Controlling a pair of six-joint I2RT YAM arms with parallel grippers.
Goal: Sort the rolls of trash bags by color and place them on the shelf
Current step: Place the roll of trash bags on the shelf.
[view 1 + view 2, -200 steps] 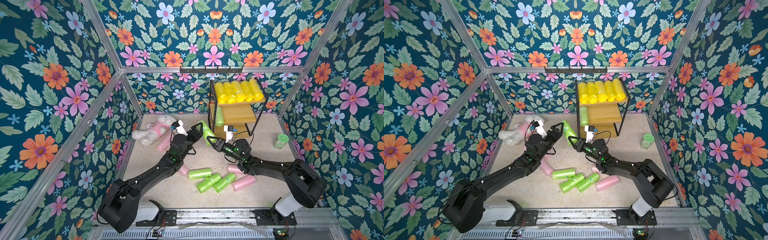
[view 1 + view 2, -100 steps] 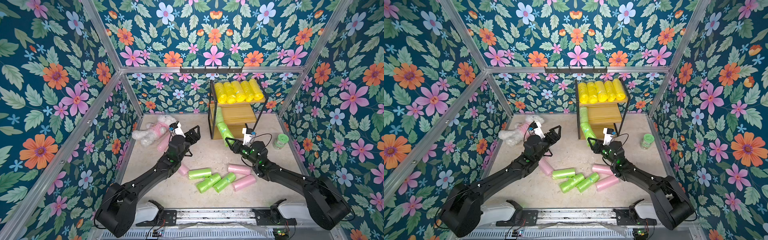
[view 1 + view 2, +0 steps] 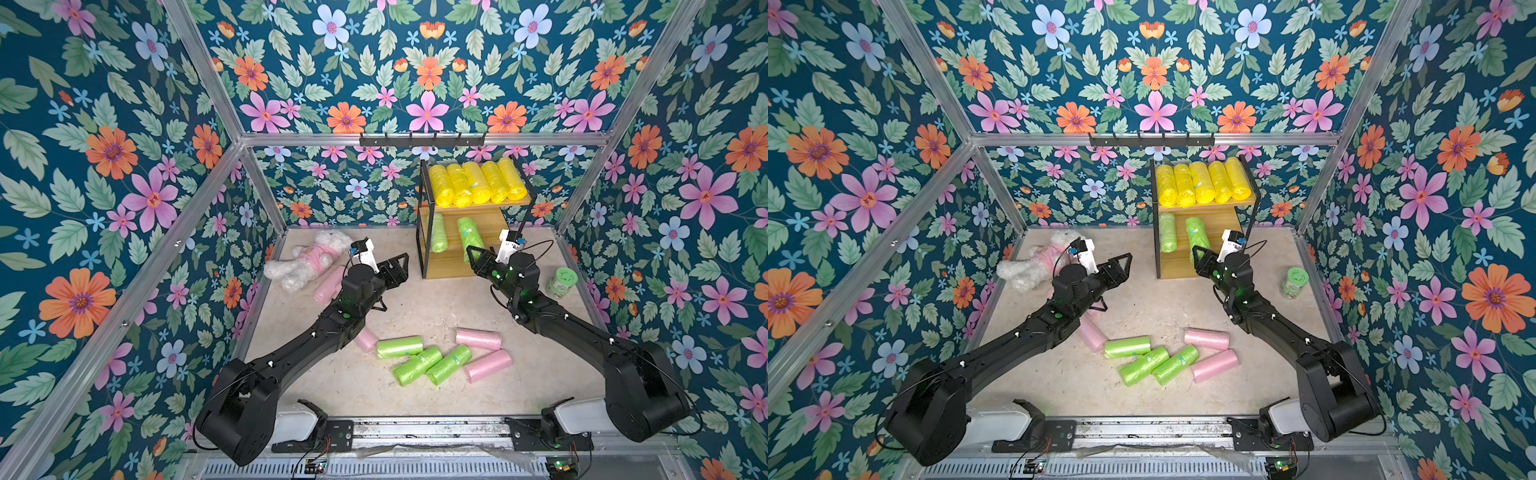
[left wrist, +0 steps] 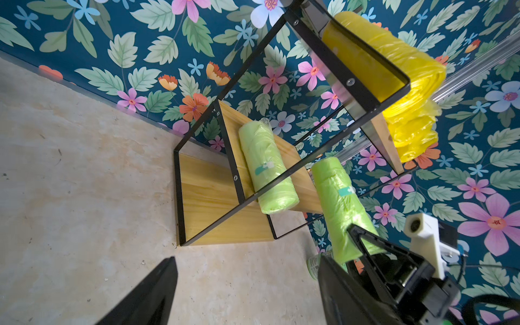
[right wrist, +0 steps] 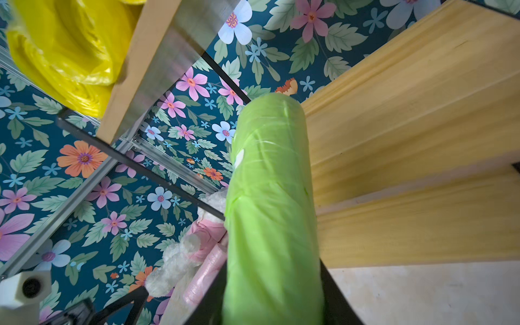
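My right gripper [image 3: 476, 254] is shut on a light green roll [image 3: 469, 239], whose far end reaches in over the middle board of the shelf [image 3: 449, 266]. In the right wrist view this roll [image 5: 270, 197] stands between the jaws. Another green roll [image 3: 438, 232] lies on that board, and several yellow rolls [image 3: 478, 183] fill the top board. My left gripper [image 3: 398, 266] hangs open and empty left of the shelf; the floor shows between its fingers [image 4: 166, 275]. Three green rolls [image 3: 417, 365] and several pink rolls [image 3: 478, 338] lie on the floor.
A white plush toy in a pink shirt [image 3: 307, 259] lies at the back left, with a pink roll [image 3: 330, 284] beside it. A green-lidded jar [image 3: 562, 282] stands by the right wall. Flowered walls close in the floor on three sides.
My right gripper has carried the green roll from beside the left gripper, mid-floor, rightward to the shelf's front. The left arm has barely moved and stays open.
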